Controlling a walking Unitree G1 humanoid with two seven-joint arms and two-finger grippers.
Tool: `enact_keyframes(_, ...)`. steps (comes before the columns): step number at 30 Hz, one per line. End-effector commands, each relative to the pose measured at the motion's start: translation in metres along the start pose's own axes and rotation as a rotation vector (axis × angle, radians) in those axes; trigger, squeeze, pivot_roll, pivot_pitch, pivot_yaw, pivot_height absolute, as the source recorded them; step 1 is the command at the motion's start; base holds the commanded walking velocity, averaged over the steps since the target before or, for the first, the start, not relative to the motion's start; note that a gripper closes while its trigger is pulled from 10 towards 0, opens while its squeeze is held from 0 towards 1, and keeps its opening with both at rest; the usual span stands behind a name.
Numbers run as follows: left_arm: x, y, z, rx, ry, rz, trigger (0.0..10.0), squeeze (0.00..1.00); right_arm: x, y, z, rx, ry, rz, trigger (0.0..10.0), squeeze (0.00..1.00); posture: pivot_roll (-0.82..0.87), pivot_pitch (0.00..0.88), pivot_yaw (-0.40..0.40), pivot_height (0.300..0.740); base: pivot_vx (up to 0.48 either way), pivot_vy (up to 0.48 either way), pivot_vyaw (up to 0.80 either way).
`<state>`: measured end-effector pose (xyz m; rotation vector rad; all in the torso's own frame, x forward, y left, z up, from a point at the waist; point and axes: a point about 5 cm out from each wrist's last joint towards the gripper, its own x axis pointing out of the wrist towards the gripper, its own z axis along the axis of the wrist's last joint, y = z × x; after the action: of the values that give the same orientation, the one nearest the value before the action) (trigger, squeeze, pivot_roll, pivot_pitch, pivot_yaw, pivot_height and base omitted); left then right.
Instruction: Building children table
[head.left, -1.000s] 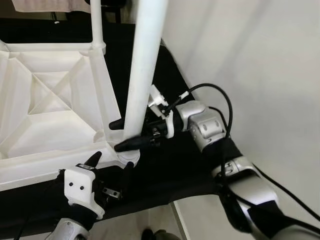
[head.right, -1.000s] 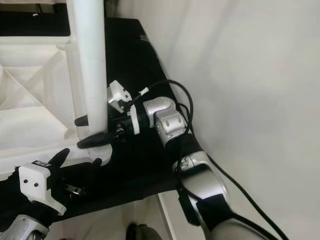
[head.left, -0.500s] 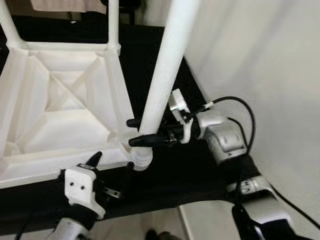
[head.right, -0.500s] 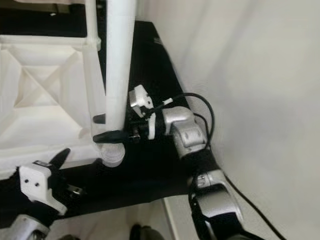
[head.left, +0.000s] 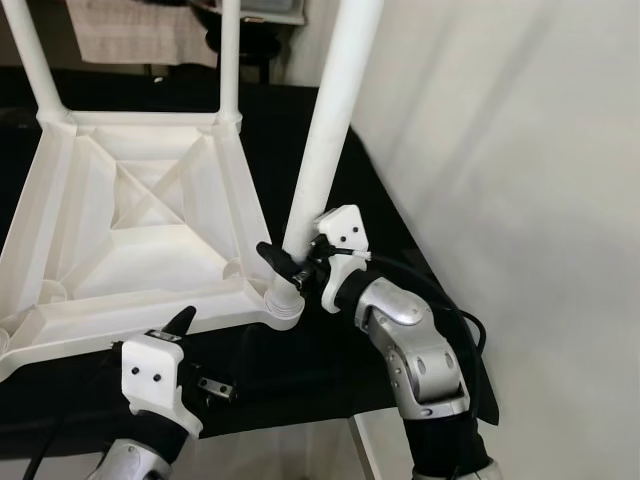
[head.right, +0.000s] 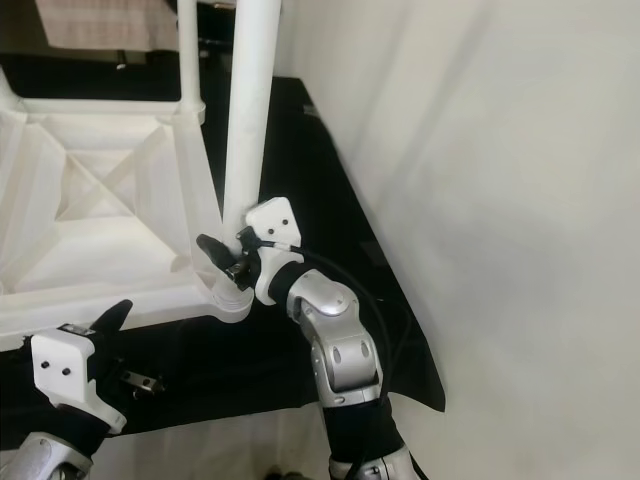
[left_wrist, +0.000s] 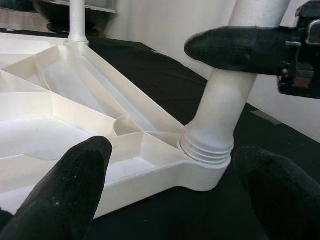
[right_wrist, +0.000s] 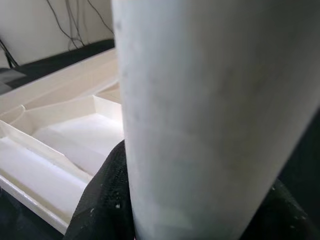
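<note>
A white plastic table top (head.left: 130, 250) lies upside down on black cloth. A thick white leg (head.left: 325, 130) stands in its near right corner socket (head.left: 283, 305), where a threaded collar shows. My right gripper (head.left: 285, 262) is shut on the leg just above the socket; in the right wrist view the leg (right_wrist: 210, 115) sits between the black fingers (right_wrist: 105, 200). My left gripper (left_wrist: 175, 170) is open, low in front of that corner, one finger on each side and touching nothing. Two thinner legs (head.left: 230, 60) stand at the far corners.
A white wall (head.left: 520, 150) rises close on the right. The black cloth (head.left: 300, 390) ends just before me, with pale floor below its edge. Dark furniture and a pale cloth (head.left: 130, 30) stand at the back.
The camera has pulled back and shifted. My right wrist has swung round the leg while holding it, and its arm now bends in close below. The left gripper stays where it was.
</note>
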<state>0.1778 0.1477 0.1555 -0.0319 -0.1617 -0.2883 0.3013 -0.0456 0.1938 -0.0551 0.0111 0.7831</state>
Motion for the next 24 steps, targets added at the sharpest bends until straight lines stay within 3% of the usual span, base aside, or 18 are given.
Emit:
enact_keyframes(1,-0.001,-0.001,-0.003,-0.005,0.014,0.005,10.0,0.0,0.003,0.011,-0.024,0.04,0.134,0.083,10.0,0.93,0.01,0.165,-0.195,0.74,0.0,0.0,0.0)
enact_keyframes(2,-0.001,-0.001,-0.003,-0.005,0.014,0.005,10.0,0.0,0.003,0.011,-0.024,0.04,0.134,0.083,10.0,0.93,0.01,0.165,-0.195,0.74,0.0,0.0,0.0)
enact_keyframes(3,-0.001,-0.001,-0.003,-0.005,0.014,0.003,10.0,0.0,0.009,0.016,-0.014,0.068,0.075,0.217,10.0,1.0,0.01,0.165,-0.196,0.74,0.0,0.0,0.0)
enact_keyframes(5,-0.001,-0.001,-0.003,-0.006,0.014,0.001,10.0,0.0,0.011,0.018,-0.008,0.081,0.045,0.284,10.0,1.0,0.01,0.165,-0.196,0.74,0.0,0.0,0.0)
enact_keyframes(6,0.0,-0.002,-0.003,-0.008,0.014,-0.002,10.0,0.0,0.015,0.016,0.007,0.069,-0.032,0.447,10.0,1.0,0.01,0.165,-0.196,0.74,0.0,0.0,0.0)
enact_keyframes(10,0.0,-0.002,-0.003,-0.008,0.014,-0.003,10.0,0.0,0.017,0.013,0.011,0.066,-0.048,0.534,10.0,1.0,0.02,0.166,-0.198,0.74,0.0,0.0,0.0)
enact_keyframes(11,0.0,-0.003,-0.003,-0.008,0.014,-0.003,10.0,0.0,0.017,0.011,0.01,0.024,-0.022,0.647,10.0,0.64,0.02,0.167,-0.198,0.74,0.0,0.0,0.0)
enact_keyframes(12,0.0,-0.003,-0.003,-0.008,0.014,-0.003,10.0,0.0,0.017,0.011,0.01,0.024,-0.022,0.647,10.0,0.64,0.02,0.167,-0.198,0.74,0.0,0.0,0.0)
enact_keyframes(13,0.0,-0.003,-0.003,-0.009,0.013,-0.003,10.0,0.0,0.019,0.007,0.005,-0.049,0.033,0.737,10.0,0.0,0.03,0.167,-0.2,0.74,0.0,0.0,0.0)
enact_keyframes(14,0.0,-0.003,-0.003,-0.009,0.013,-0.003,10.0,0.0,0.019,0.007,0.005,-0.049,0.033,0.737,10.0,0.0,0.03,0.167,-0.2,0.74,0.0,0.0,0.0)
enact_keyframes(16,-0.001,-0.004,-0.002,-0.01,0.013,-0.002,10.0,0.0,0.022,0.0,-0.005,-0.137,0.133,0.844,10.0,0.0,0.03,0.17,-0.2,0.74,0.0,0.0,0.0)
enact_keyframes(21,-0.002,-0.006,-0.001,-0.008,0.014,-0.001,10.0,0.0,0.034,-0.003,0.003,-0.084,0.117,0.879,10.0,0.0,0.06,0.182,-0.204,0.74,0.0,0.0,0.0)
enact_keyframes(22,-0.004,-0.007,-0.001,-0.007,0.017,0.0,10.0,0.0,0.037,-0.002,0.008,-0.068,0.095,0.918,6.9,0.0,0.07,0.189,-0.202,0.74,0.0,0.0,0.0)
enact_keyframes(23,-0.005,-0.007,-0.001,-0.006,0.02,0.001,10.0,0.0,0.039,0.0,0.012,-0.054,0.081,0.966,2.7,0.0,0.07,0.195,-0.204,0.74,0.0,0.0,0.0)
enact_keyframes(24,-0.005,-0.007,-0.001,-0.006,0.02,0.001,10.0,0.0,0.039,0.0,0.012,-0.054,0.081,0.966,2.7,0.0,0.07,0.195,-0.204,0.74,0.0,0.0,0.0)
